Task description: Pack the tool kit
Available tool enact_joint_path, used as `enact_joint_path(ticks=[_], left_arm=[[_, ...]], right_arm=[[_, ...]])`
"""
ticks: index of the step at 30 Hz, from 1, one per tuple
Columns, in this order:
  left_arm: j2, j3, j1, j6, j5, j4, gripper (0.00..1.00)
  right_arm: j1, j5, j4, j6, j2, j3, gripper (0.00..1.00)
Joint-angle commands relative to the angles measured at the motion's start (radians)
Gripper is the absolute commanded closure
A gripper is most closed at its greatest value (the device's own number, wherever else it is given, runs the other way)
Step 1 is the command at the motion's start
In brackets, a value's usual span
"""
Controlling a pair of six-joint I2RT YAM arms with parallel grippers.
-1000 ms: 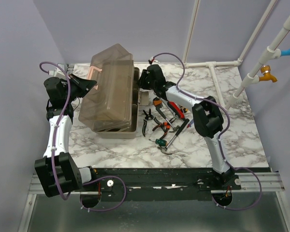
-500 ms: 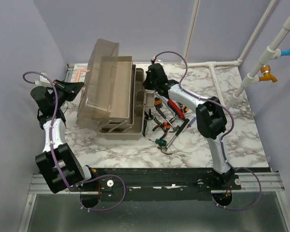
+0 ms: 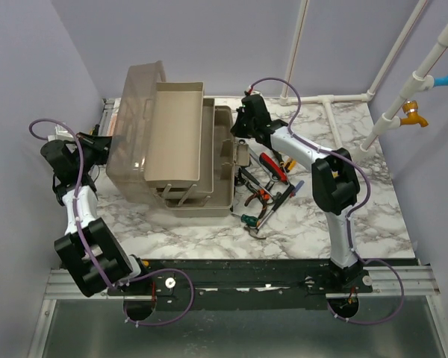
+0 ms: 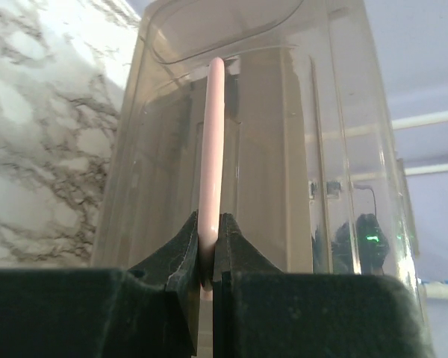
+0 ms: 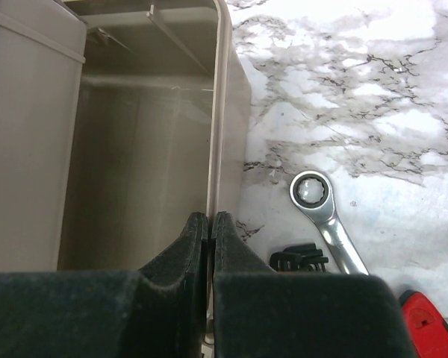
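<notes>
The toolbox (image 3: 224, 160) stands open left of centre on the table, with hand tools (image 3: 265, 195) loose beside it. The left gripper (image 4: 207, 224) pinches the pink handle (image 4: 213, 142), and the right gripper (image 5: 210, 220) is clamped on the box's right wall (image 5: 219, 112). If the thin handle slips free, the lid (image 3: 131, 123) could swing back over the trays (image 3: 178, 127).

Colour survey: toolbox, loose tools, worktop.
Smoky grey-brown translucent plastic toolbox lid (image 3: 131, 142); slim pink plastic handle (image 4: 211, 149); plain beige rectangular plastic trays (image 3: 178, 128); matching beige plastic box base (image 5: 134, 149). White, grey-veined marble-pattern worktop (image 3: 358, 216). Bright silver metal ratchet wrench (image 5: 330, 224); red-handled tool (image 5: 433, 332).
</notes>
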Motion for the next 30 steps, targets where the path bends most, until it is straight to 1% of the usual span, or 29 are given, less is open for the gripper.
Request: enact_joint_path(ticks=[1, 2, 3, 5, 6, 8, 9, 10, 13, 15, 17, 19, 22, 26, 28, 30], left_arm=[[-0.048, 0.018, 0.072, 0.118, -0.092, -0.085, 0.99], [-0.041, 0.029, 0.074, 0.137, -0.104, -0.112, 0.94], [-0.031, 0.038, 0.075, 0.148, -0.111, -0.139, 0.81], [-0.014, 0.056, 0.076, 0.158, -0.111, -0.170, 0.50], [-0.012, 0.060, 0.077, 0.158, -0.108, -0.173, 0.42], [-0.033, 0.064, 0.077, 0.163, -0.125, -0.187, 0.31], [-0.049, 0.063, 0.078, 0.169, -0.139, -0.193, 0.22], [-0.072, 0.063, 0.077, 0.178, -0.158, -0.203, 0.11], [-0.136, 0.086, 0.086, 0.219, -0.236, -0.252, 0.07], [-0.173, 0.103, 0.086, 0.245, -0.261, -0.253, 0.01], [-0.191, 0.146, 0.084, 0.281, -0.269, -0.304, 0.01], [-0.220, 0.184, 0.081, 0.331, -0.307, -0.375, 0.01], [-0.279, 0.191, 0.056, 0.396, -0.359, -0.413, 0.01], [-0.305, 0.203, -0.004, 0.458, -0.374, -0.476, 0.01], [-0.318, 0.212, -0.042, 0.483, -0.384, -0.511, 0.01], [-0.333, 0.224, -0.076, 0.505, -0.394, -0.547, 0.01]], right_arm=[[-0.066, 0.051, -0.070, -0.060, -0.047, -0.036, 0.99], [-0.065, 0.044, -0.067, -0.057, -0.049, -0.039, 0.99], [-0.066, 0.034, -0.063, -0.058, -0.052, -0.042, 0.99], [-0.066, 0.021, -0.061, -0.056, -0.051, -0.040, 0.99], [-0.067, 0.019, -0.061, -0.056, -0.051, -0.038, 0.99], [-0.066, 0.013, -0.064, -0.055, -0.051, -0.034, 0.99], [-0.066, 0.010, -0.064, -0.054, -0.051, -0.032, 0.99], [-0.066, 0.007, -0.063, -0.054, -0.050, -0.033, 0.99], [-0.067, -0.002, -0.065, -0.055, -0.052, -0.032, 0.99], [-0.066, -0.007, -0.067, -0.056, -0.054, -0.031, 0.99], [-0.067, -0.009, -0.067, -0.058, -0.056, -0.031, 0.99], [-0.065, -0.015, -0.068, -0.058, -0.056, -0.030, 0.99], [-0.065, -0.030, -0.067, -0.057, -0.056, -0.030, 0.99], [-0.065, -0.041, -0.065, -0.052, -0.052, -0.027, 0.99], [-0.066, -0.059, -0.065, -0.051, -0.052, -0.026, 0.96], [-0.065, -0.080, -0.064, -0.056, -0.057, -0.028, 0.87]])
